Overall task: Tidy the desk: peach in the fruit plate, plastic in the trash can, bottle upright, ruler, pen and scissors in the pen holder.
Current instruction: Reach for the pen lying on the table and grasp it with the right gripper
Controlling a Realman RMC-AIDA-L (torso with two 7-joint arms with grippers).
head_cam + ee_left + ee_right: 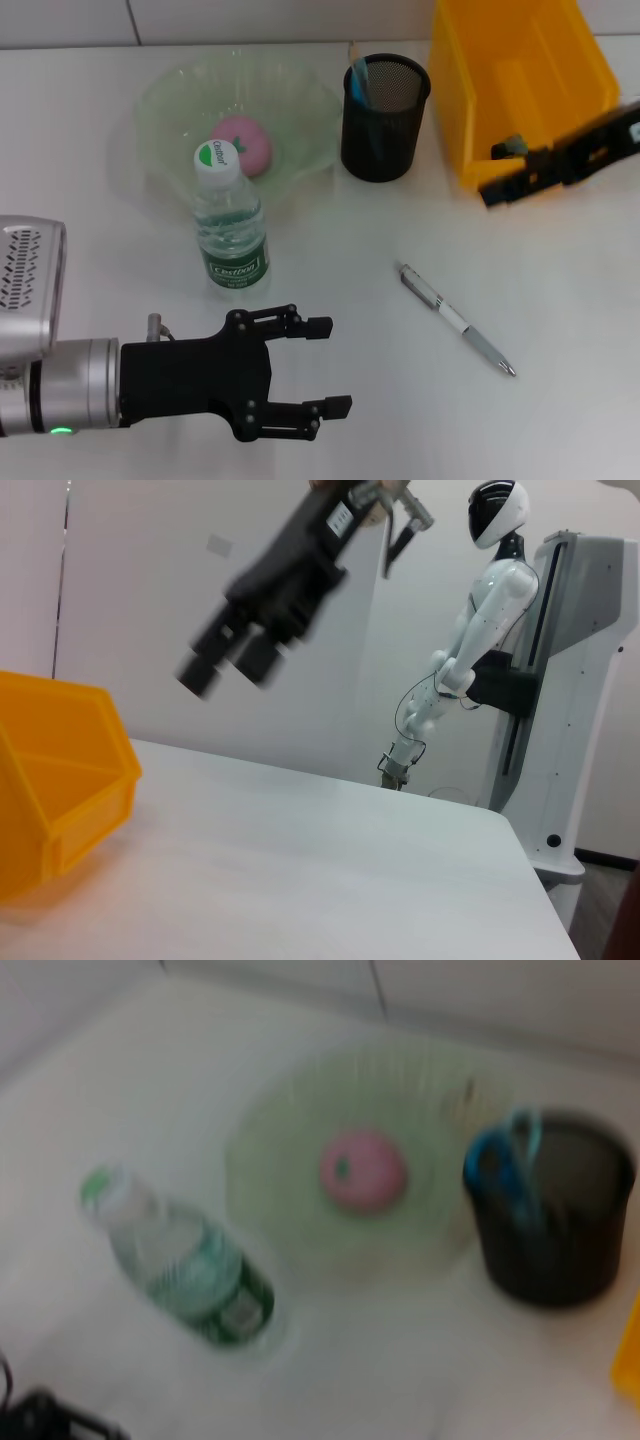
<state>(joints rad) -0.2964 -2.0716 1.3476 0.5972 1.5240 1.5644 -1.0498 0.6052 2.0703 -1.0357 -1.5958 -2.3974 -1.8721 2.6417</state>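
While a white table (330,420) is spread beneath, the left end effector (325,367) is held released and empty beside the upright bottle (229,221); the pen (457,318) lies apart; the right end effector (495,188), fingers unreadable, is raised over the yellow bin (590,70).

One bottle (231,222), one peach (245,143), one pen (456,319), two claws (322,366).

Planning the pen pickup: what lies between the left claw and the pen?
Nothing: in the head view, only bare table separates the open left claw from the pen.
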